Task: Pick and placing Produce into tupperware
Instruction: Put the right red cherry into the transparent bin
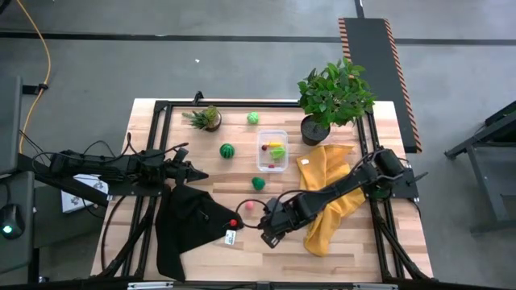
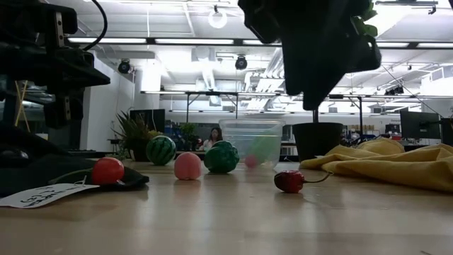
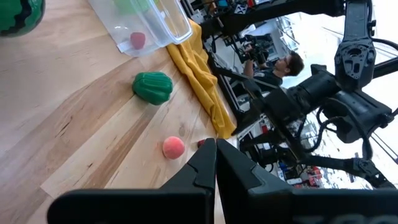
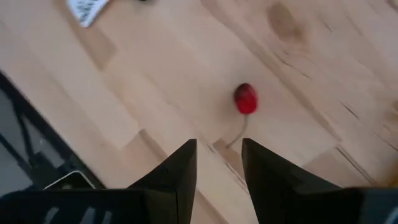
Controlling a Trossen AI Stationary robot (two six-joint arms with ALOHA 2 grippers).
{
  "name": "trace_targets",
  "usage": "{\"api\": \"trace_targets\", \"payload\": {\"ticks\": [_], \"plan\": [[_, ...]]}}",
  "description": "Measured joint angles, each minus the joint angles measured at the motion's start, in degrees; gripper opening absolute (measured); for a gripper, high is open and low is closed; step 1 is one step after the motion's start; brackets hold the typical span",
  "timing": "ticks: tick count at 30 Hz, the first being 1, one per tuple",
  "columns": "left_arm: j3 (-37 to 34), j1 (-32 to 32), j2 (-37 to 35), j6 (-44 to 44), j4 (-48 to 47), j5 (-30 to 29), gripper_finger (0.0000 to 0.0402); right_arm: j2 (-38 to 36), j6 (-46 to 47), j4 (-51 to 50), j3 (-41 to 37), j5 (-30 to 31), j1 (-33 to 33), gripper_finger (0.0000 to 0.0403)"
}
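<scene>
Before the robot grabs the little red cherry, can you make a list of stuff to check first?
1. Right gripper fingers apart: ok, there is a gap between them.
2. Right gripper holding nothing: ok, nothing sits between its fingers.
3. Cherry free to grab: ok, it lies alone on the bare wood table, its stem toward the fingers.
4. Gripper lined up with the cherry: cannot tell, the cherry sits ahead of the fingers and a bit off to one side in the wrist view.
5. Tupperware open, with room: ok, no lid shows and a few pieces lie inside.
6. Left gripper out of the way: ok, it is shut and waits apart over the table's left side.
</scene>
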Motion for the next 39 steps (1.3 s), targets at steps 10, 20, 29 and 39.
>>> {"api": "trace_targets", "payload": {"ticks": [10,20,29,39], "plan": [[0.0,0.0,0.0,0.0,0.0,0.0,0.0001,0.7,8.4,-2.0,0.0,-0.3,0.0,0.0119],[0.0,0.0,0.0,0.0,0.0,0.0,0.0001,2.4,21.3,0.1,0.0,-0.9,0.0,0.0119],[0.0,0.0,0.0,0.0,0.0,0.0,0.0001,2.6,26.5,-0.2,0.0,-0.6,-1.3,0.0119],[0.0,0.0,0.0,0.0,0.0,0.0,0.0001,4.5,27.5,1.5,0.0,-5.9,-1.3,0.0119]]}}
